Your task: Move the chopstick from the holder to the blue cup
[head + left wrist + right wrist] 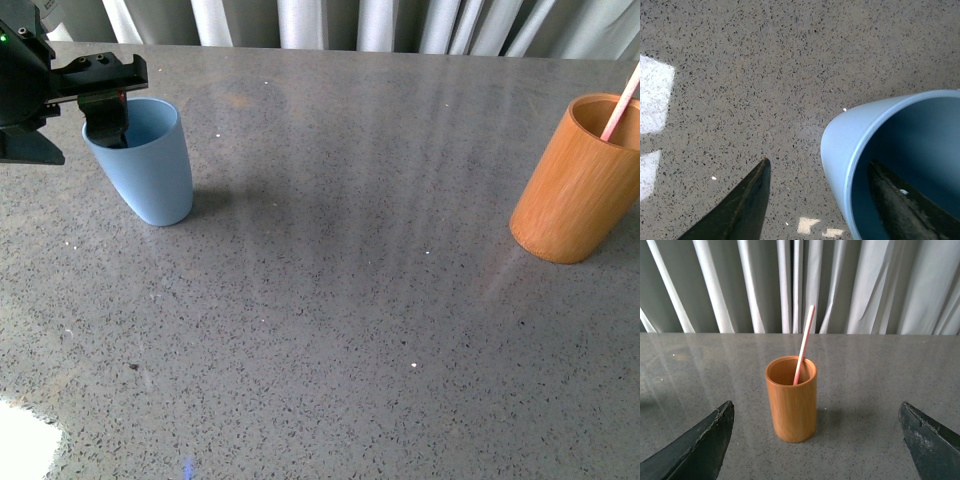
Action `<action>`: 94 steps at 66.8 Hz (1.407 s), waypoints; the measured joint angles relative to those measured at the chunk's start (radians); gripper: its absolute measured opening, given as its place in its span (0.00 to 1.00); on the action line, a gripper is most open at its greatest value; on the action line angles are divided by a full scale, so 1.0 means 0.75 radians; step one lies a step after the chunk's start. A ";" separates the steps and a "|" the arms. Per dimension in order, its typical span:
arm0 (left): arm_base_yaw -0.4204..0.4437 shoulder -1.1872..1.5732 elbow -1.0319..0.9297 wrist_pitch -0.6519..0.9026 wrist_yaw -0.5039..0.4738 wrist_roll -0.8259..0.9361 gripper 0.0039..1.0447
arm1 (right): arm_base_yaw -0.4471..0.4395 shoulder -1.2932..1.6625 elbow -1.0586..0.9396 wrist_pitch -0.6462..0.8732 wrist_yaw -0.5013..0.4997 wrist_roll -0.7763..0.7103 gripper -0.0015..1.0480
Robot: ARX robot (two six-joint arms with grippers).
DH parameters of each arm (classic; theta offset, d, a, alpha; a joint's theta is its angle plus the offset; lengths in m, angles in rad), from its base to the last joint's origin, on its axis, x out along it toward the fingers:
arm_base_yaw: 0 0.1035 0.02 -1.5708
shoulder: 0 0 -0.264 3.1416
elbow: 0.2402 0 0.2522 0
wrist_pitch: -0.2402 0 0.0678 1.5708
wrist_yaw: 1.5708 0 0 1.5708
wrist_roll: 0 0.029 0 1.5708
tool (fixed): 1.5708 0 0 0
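Chopstick (804, 342): standing in the holder (791, 400), leaning on its rim, not picked up.
Right gripper (817, 412): jaws spread wide, empty, facing the holder, short of it.
Left gripper (820, 165): parted, one finger inside the blue cup (145, 165), one outside, not pinching.
Progress: nothing transferred yet; grab, carry and drop are all to come.

A lab or robot test space is suggested: most of the frame is taken up by a broad grey speckled stone tabletop (330, 300), and the scene is closed off along the upper edge by a plain pale pleated curtain (380, 22) hung behind it
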 joint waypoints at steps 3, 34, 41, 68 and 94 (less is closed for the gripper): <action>-0.002 0.003 0.004 -0.008 -0.002 0.001 0.42 | 0.000 0.000 0.000 0.000 0.000 0.000 0.91; -0.034 0.006 0.094 -0.187 -0.011 0.049 0.02 | 0.000 0.000 0.000 0.000 0.000 0.000 0.91; -0.057 0.001 0.124 -0.236 0.007 0.050 0.02 | 0.000 0.000 0.000 0.000 -0.001 -0.001 0.91; -0.234 0.002 0.300 -0.382 0.034 -0.011 0.02 | 0.000 0.000 0.000 0.000 0.000 -0.001 0.91; -0.414 0.135 0.369 -0.412 0.048 -0.113 0.02 | 0.000 0.000 -0.001 0.000 0.000 0.000 0.91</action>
